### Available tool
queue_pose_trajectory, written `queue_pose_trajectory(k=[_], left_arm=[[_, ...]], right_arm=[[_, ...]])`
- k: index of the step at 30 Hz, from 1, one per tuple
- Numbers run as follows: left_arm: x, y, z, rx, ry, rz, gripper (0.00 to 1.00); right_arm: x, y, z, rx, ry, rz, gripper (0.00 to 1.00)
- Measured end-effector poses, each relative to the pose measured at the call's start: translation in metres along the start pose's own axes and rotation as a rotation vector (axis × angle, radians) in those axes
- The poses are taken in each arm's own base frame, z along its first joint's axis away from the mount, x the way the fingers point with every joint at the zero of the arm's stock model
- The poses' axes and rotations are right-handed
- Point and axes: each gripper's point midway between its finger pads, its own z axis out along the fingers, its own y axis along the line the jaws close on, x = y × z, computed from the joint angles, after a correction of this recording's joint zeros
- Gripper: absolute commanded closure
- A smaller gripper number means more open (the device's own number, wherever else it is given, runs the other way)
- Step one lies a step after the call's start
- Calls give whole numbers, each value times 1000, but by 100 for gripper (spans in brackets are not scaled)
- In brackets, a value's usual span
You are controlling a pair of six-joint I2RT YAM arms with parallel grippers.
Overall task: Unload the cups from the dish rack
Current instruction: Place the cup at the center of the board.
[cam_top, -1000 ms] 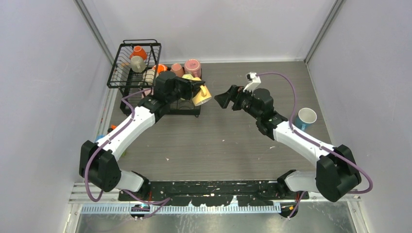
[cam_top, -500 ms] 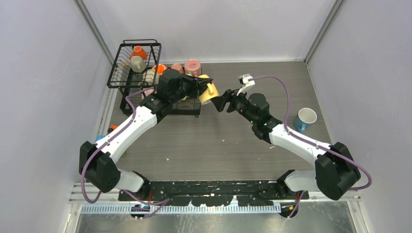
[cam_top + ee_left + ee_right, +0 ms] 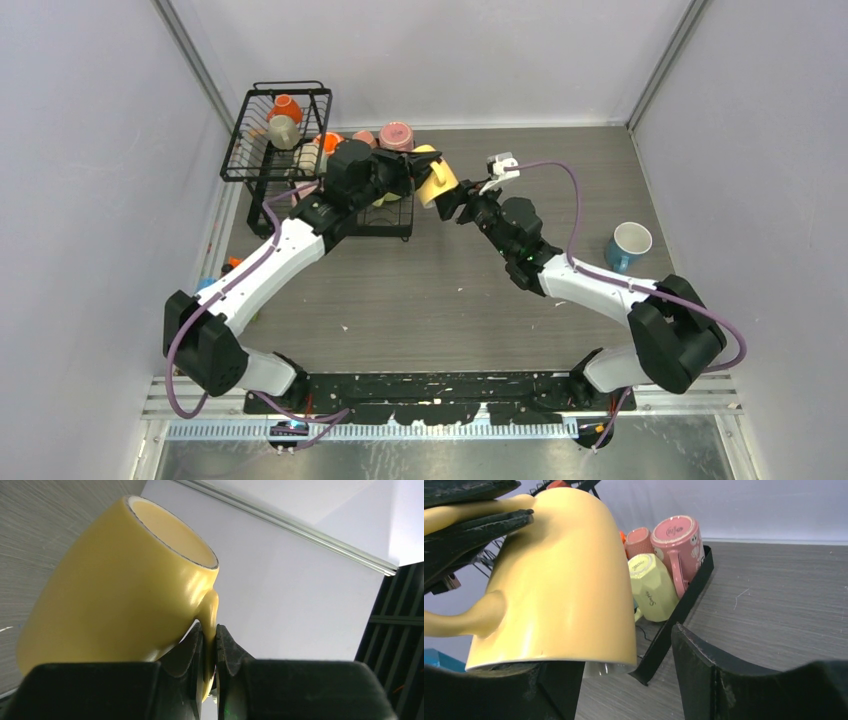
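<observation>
A yellow cup (image 3: 437, 180) (image 3: 115, 595) (image 3: 564, 580) hangs in the air just right of the black wire dish rack (image 3: 240, 140). My left gripper (image 3: 412, 178) (image 3: 216, 635) is shut on the cup's handle. My right gripper (image 3: 452, 200) (image 3: 619, 652) is open at the cup's rim. One of its fingers sits under the mouth, and the other finger (image 3: 704, 675) stands apart from the wall. In the rack's tray (image 3: 684, 605) lie a pink cup (image 3: 397, 135) (image 3: 676, 545) and a pale yellow faceted cup (image 3: 654, 585). An orange cup (image 3: 286, 105) sits in the basket.
A light blue cup (image 3: 630, 243) stands upright on the table at the right, near the wall. A small blue object (image 3: 205, 285) lies by the left wall beside the left arm. Grey walls close in the table on three sides.
The left gripper has carried the yellow cup up and to the right, away from the rack. The right arm has swung left to meet it, and its jaws have narrowed around the rim.
</observation>
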Motion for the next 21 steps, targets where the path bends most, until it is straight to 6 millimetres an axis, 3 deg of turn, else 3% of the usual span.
queue_pose_trajectory(k=[10,16,21], left_arm=[[5,-12,2,41,11,-68,100],[8,-19,1,67,25,-87,100],[11,-22,1,79,31,-101,100]], right_arm=[[-23,-1,1,50,-99,19,51],[-45,2,-7,58,-152,32,72],[-41,0,-8,72,-136,25,94]])
